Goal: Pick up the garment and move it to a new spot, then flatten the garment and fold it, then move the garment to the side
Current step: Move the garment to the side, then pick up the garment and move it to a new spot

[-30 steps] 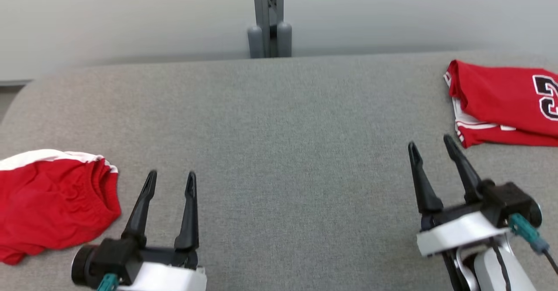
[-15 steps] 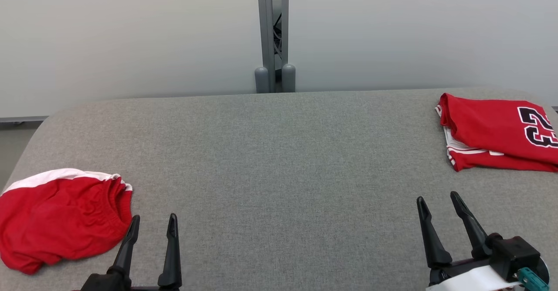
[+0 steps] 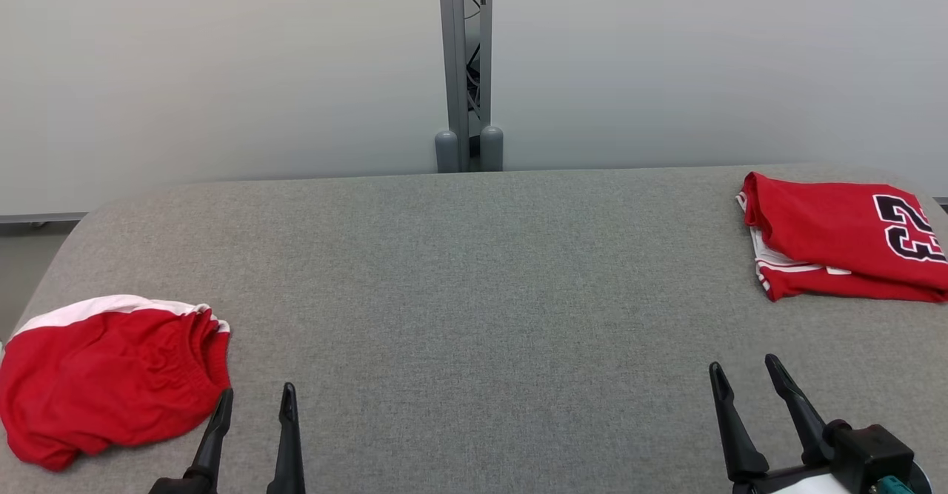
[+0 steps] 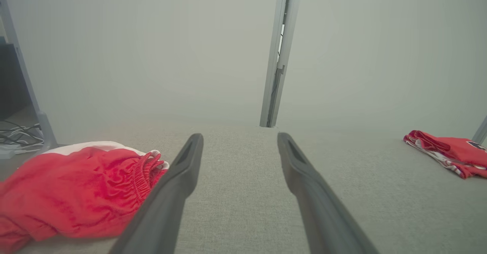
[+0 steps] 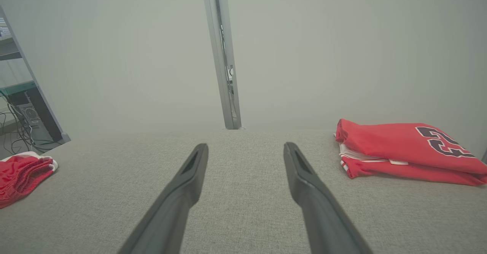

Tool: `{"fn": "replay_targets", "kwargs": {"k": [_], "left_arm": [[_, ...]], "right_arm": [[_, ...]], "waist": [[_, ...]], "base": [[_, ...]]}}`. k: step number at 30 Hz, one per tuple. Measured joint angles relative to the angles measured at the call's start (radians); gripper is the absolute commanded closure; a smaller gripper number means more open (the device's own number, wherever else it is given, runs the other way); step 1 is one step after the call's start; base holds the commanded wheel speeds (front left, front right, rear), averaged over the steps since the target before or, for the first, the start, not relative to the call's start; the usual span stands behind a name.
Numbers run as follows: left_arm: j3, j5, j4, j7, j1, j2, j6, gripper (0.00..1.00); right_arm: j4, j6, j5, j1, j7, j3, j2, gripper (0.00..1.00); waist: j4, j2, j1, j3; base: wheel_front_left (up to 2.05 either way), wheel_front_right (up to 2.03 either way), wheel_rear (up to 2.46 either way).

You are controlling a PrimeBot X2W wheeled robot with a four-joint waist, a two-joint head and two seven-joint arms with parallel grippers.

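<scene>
A crumpled red garment (image 3: 111,379) with a white band lies at the table's near left; in the left wrist view the garment (image 4: 76,193) sits just left of my fingers. My left gripper (image 3: 257,394) stands open and empty right beside it, apart from the cloth. A folded red jersey (image 3: 844,246) with a dark number rests at the far right. Nearer than that jersey, my right gripper (image 3: 743,366) is open and empty. Along the right wrist's fingers, the right gripper (image 5: 245,147) points over bare table, with the jersey (image 5: 407,151) to its right.
The grey fabric table (image 3: 474,294) spreads wide between the two garments. A grey metal post (image 3: 466,72) stands against the pale wall behind the far edge. Cables and a shelf (image 5: 23,124) lie off the table's left side.
The camera has tilted up, shifting the whole picture down. Both grippers have drawn back toward the near edge, still open. The garments lie where they were.
</scene>
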Motion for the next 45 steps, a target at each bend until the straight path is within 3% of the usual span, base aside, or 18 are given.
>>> {"fn": "replay_targets", "kwargs": {"k": [19, 29, 45], "left_arm": [[-0.003, 0.019, 0.019, 0.0, 0.0, 0.0, 0.0, 0.0], [-0.013, 0.022, 0.015, 0.0, -0.003, 0.0, 0.001, 0.0], [-0.013, 0.038, 0.007, 0.0, -0.008, -0.001, -0.001, 0.0]], "right_arm": [[0.003, 0.0, -0.001, 0.012, 0.0, -0.002, 0.0, 0.0], [0.007, 0.0, 0.005, 0.012, 0.0, 0.021, 0.0, 0.0], [0.014, 0.0, 0.029, 0.01, 0.0, 0.06, 0.0, 0.0]], "waist": [[0.012, 0.0, 0.0, 0.003], [0.05, 0.0, 0.0, 0.009], [0.243, 0.0, 0.0, 0.008]], "base": [[0.0, 0.0, 0.0], [0.0, 0.0, 0.0], [0.0, 0.0, 0.0]]}}
